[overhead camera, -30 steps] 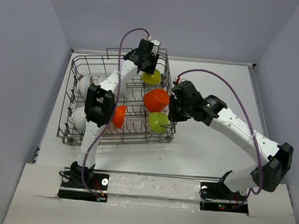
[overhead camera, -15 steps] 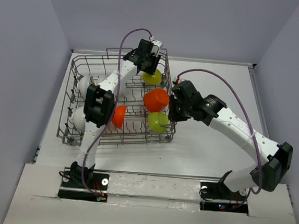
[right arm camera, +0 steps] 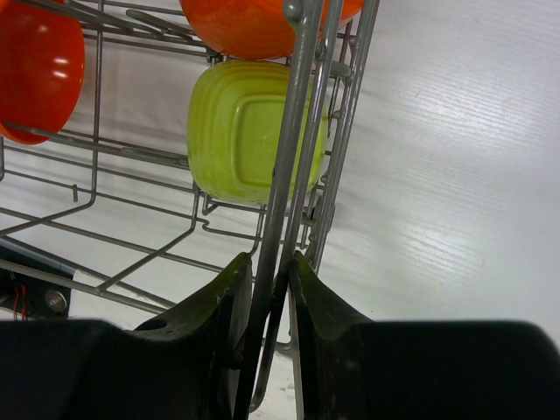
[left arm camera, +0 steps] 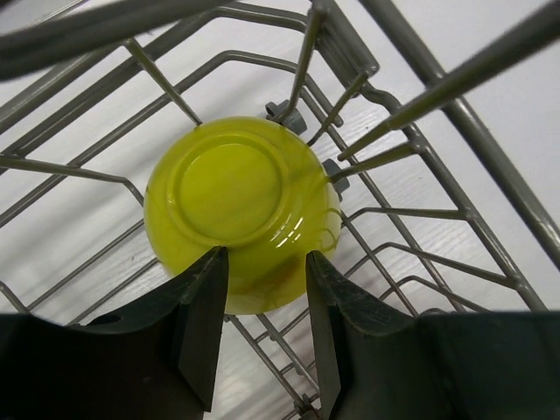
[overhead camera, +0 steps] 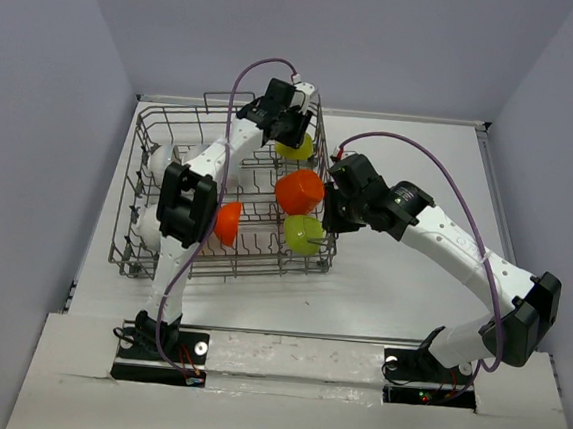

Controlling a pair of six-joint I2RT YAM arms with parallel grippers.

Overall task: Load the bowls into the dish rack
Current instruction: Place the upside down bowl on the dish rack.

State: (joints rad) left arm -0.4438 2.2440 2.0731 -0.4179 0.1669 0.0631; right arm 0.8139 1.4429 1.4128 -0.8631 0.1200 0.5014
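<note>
The grey wire dish rack (overhead camera: 171, 116) stands on the left half of the table. A yellow-green bowl (left arm camera: 241, 210) lies upside down on the tines in its far right corner. My left gripper (left arm camera: 262, 258) hovers just above the bowl's near edge, open and holding nothing. My right gripper (right arm camera: 269, 262) is shut on the long top wires of the rack's right side wall (right arm camera: 302, 131). An orange bowl (overhead camera: 300, 191), a lime squarish bowl (overhead camera: 304, 234), a red-orange bowl (overhead camera: 228, 222) and two white bowls (overhead camera: 158, 163) are also in the rack.
The rack's tall wire sides (left arm camera: 420, 52) rise close around my left gripper. Bare white table (overhead camera: 422, 156) stretches to the right of the rack, under my right arm. Grey walls close in the table on three sides.
My left wrist has turned slightly toward the far right above the yellow-green bowl. The bowl stays put in the corner. The right arm has not moved.
</note>
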